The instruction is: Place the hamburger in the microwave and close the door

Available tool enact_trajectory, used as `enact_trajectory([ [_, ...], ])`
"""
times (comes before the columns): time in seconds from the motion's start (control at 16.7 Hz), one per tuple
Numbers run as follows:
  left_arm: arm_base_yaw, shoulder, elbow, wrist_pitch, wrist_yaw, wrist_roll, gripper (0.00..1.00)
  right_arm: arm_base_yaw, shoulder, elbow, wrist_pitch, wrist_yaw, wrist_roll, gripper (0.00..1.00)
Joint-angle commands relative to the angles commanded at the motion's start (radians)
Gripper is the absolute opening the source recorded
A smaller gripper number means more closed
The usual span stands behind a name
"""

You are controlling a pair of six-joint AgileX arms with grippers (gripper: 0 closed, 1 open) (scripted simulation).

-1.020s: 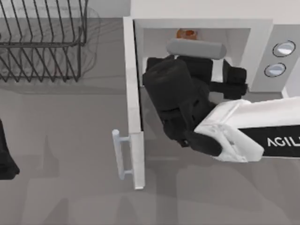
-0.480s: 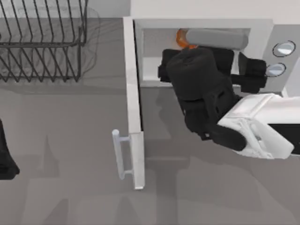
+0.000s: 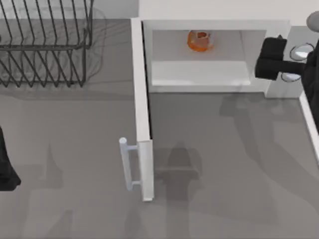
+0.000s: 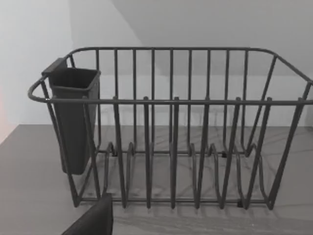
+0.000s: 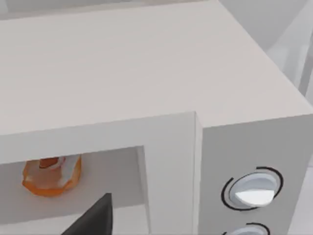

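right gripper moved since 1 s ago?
Yes. The right gripper has pulled out of the microwave cavity toward the top view's right, now beside the knobs; the hamburger stays inside.

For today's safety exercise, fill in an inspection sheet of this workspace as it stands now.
Surface: grey table, bare in front of the microwave.
Job's things: hamburger inside the cavity; door wide open.
Clutter: wire dish rack at the table's far left.
Grippers: right gripper by the knobs; left arm parked at the left edge.
Cables: nothing seen.
Surroundings: pale wall behind.
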Motion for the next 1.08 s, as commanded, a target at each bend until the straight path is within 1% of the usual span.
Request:
enact_trajectory([
  [0.48,0.000,0.000,0.000,0.000,0.000,0.000,1.00,-0.323,-0.736,-0.412,-0.126,-0.399,-0.155,1.00],
  [0.66,0.000,0.000,0.000,0.000,0.000,0.000,1.00,-0.429,-0.990,-0.547,-0.166,-0.530,-0.206,1.00],
  [0.9,0.000,0.000,0.000,0.000,0.000,0.000,1.00,-0.529,-1.202,-0.673,-0.203,-0.654,-0.254,1.00],
  [1.08,0.000,0.000,0.000,0.000,0.000,0.000,1.00,-0.557,-1.256,-0.707,-0.213,-0.688,-0.267,1.00],
])
